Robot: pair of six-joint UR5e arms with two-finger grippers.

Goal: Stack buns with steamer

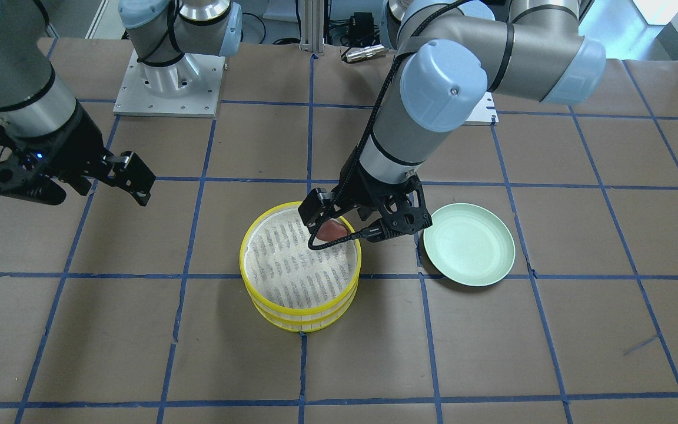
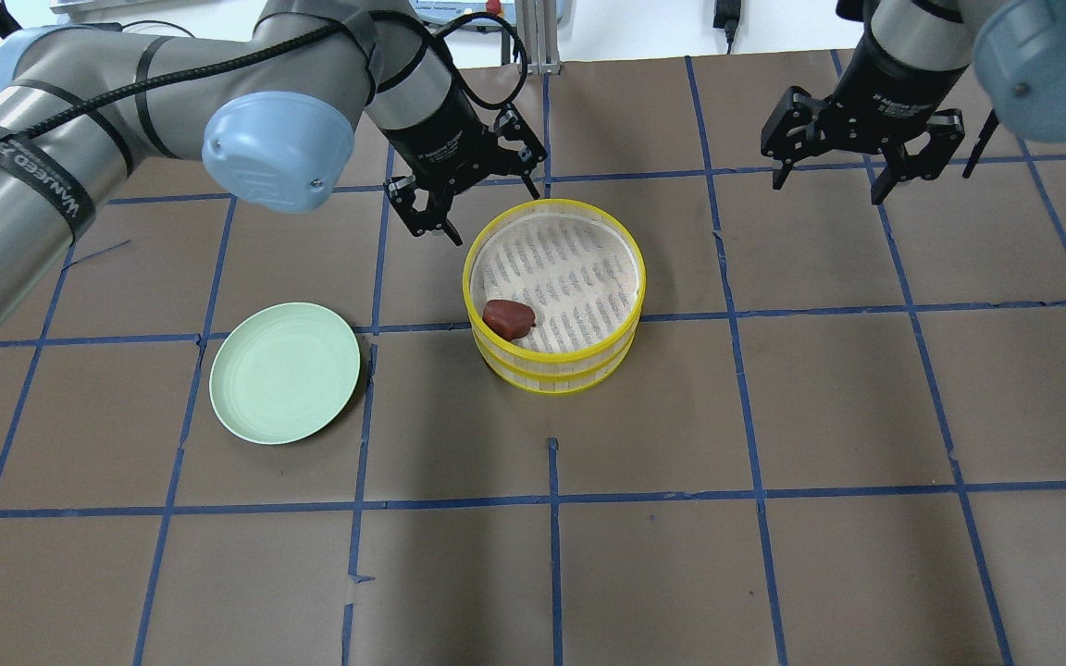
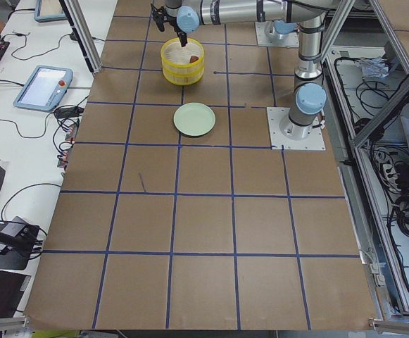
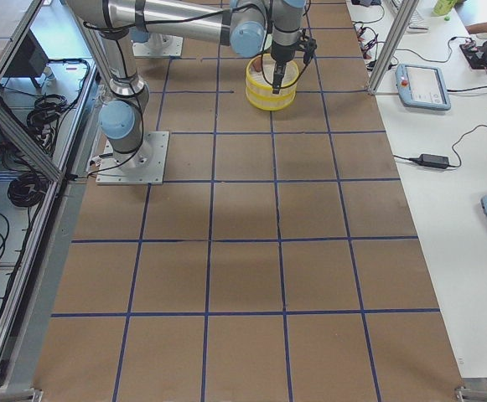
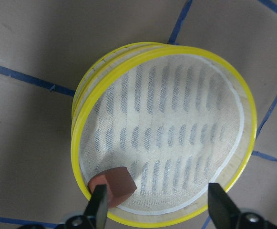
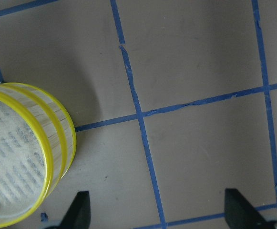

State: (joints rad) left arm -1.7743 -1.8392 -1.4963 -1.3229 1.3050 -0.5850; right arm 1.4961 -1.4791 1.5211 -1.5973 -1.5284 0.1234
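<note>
The yellow-rimmed steamer [image 2: 559, 368] stands as two stacked tiers mid-table, its top tier lined with white cloth. The reddish-brown bun [image 2: 508, 317] lies inside the top tier against the rim nearest the plate; it also shows in the front view [image 1: 332, 229] and the left wrist view [image 5: 113, 185]. The white bun is hidden or out of view. My left gripper [image 2: 482, 211] is open and empty, above the steamer's edge just over the bun [image 5: 159, 206]. My right gripper [image 2: 852, 176] is open and empty, off to the steamer's right [image 6: 158, 210].
A pale green plate [image 2: 285, 372] lies bare to the steamer's left. The table is brown paper with a blue tape grid. The arm bases stand at the robot's side of the table [image 1: 165, 88]. The steamer shows at the left edge of the right wrist view [image 6: 57, 143].
</note>
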